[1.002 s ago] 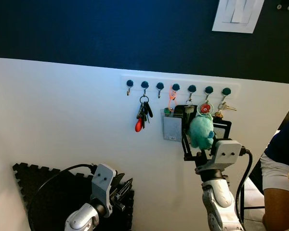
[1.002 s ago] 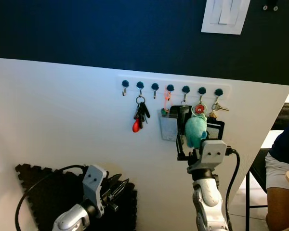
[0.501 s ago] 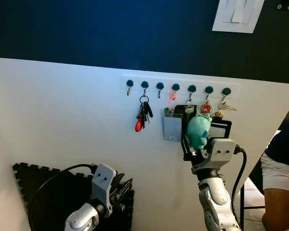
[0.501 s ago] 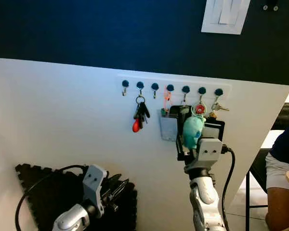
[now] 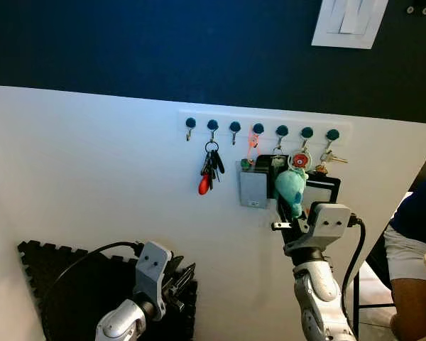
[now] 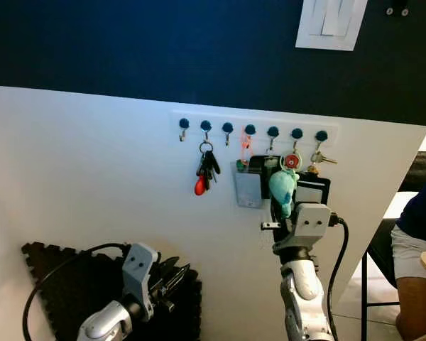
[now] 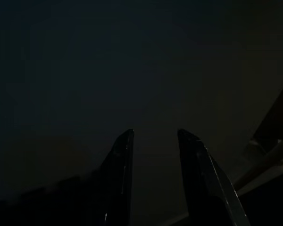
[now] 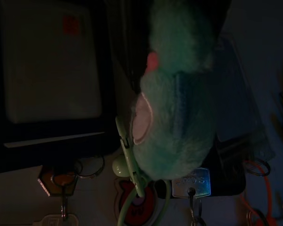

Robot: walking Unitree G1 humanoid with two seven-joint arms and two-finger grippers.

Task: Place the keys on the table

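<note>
Right gripper point(image 5: 287, 213) raised at the teal plush keyring point(image 5: 292, 187) under the hook rail point(image 5: 263, 128); its grip cannot be told. Left gripper point(image 7: 153, 141), fingers parted, hangs low.

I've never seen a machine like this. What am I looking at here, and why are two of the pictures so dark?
This is a humanoid robot seen through its own cameras. Two pictures come from its head, looking at a wall with a row of hooks. A bunch of keys hangs there, and further along a grey card and a teal plush toy on another keyring. The right gripper is raised to the plush; I cannot tell if its fingers grip it. The left gripper hangs low, fingers apart. The dark pictures come from wrist cameras: one shows the plush close up, the other the left fingers in shade.
</note>
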